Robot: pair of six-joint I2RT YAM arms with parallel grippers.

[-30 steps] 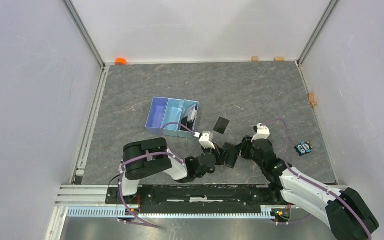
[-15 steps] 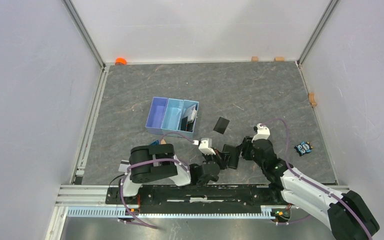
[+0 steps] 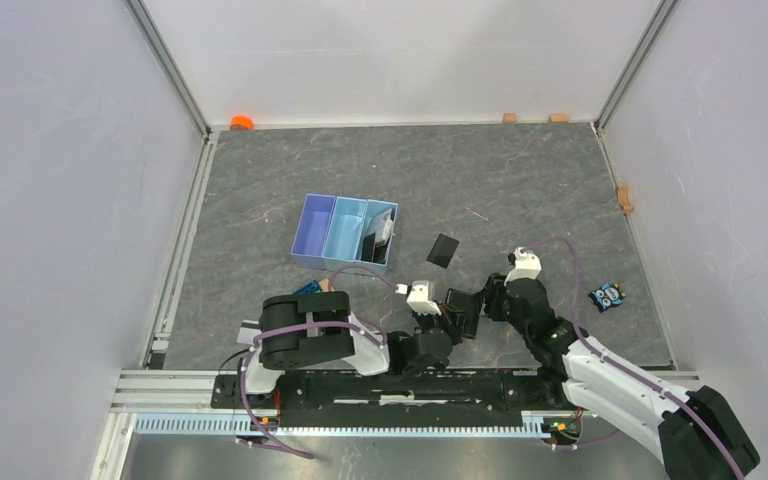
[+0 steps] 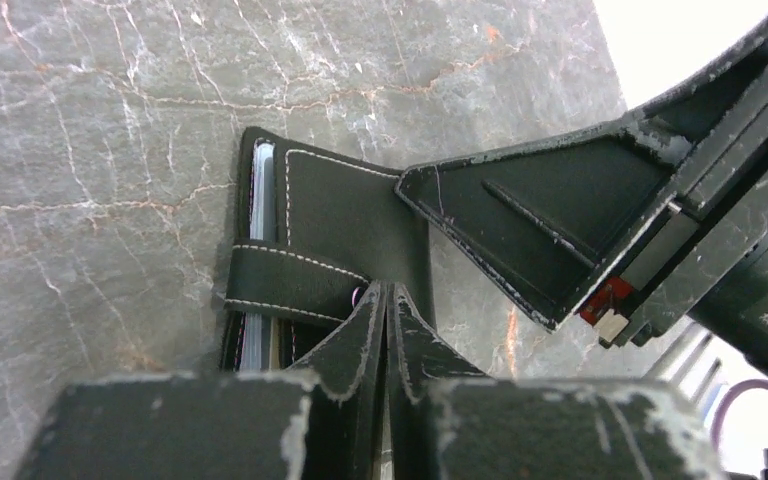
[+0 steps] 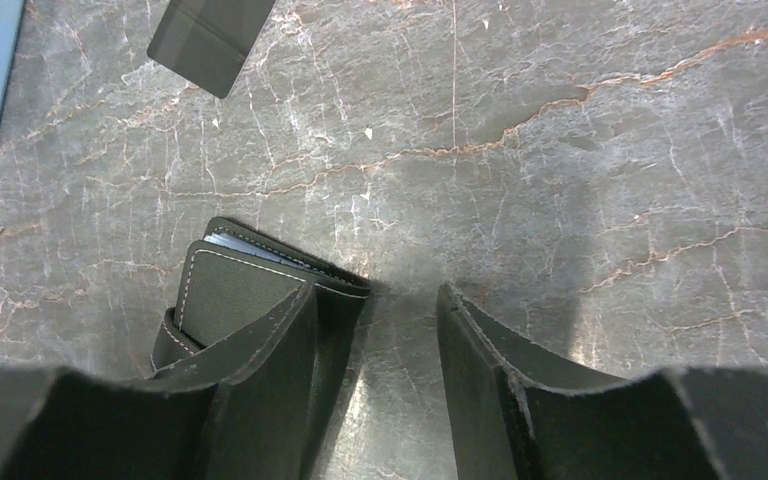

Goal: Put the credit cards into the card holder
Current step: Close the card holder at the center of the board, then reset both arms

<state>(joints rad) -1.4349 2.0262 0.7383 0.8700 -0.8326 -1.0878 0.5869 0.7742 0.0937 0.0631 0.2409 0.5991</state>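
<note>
The card holder (image 3: 461, 313), a black stitched wallet, lies folded on the stone table between my two grippers. In the left wrist view its strap (image 4: 290, 285) crosses the flap and light card edges (image 4: 260, 200) show at its side. My left gripper (image 4: 388, 300) is shut, its tips pressed together over the strap end, nothing visible between them. My right gripper (image 5: 375, 300) is open; one finger (image 5: 270, 350) rests against the card holder (image 5: 235, 290), the other stands apart over bare table. A black credit card (image 3: 443, 250) lies flat farther back. More credit cards (image 3: 381, 232) stand in the tray.
The light blue three-compartment tray (image 3: 328, 228) sits left of centre. A blue toy (image 3: 608, 296) lies at the right, a blue brick (image 3: 308, 288) by the left arm. An orange object (image 3: 242, 122) and small wooden blocks (image 3: 625, 198) line the walls.
My left arm has drawn back toward the near edge, its gripper staying at the card holder. The card holder looks as folded as before. The right arm has hardly moved.
</note>
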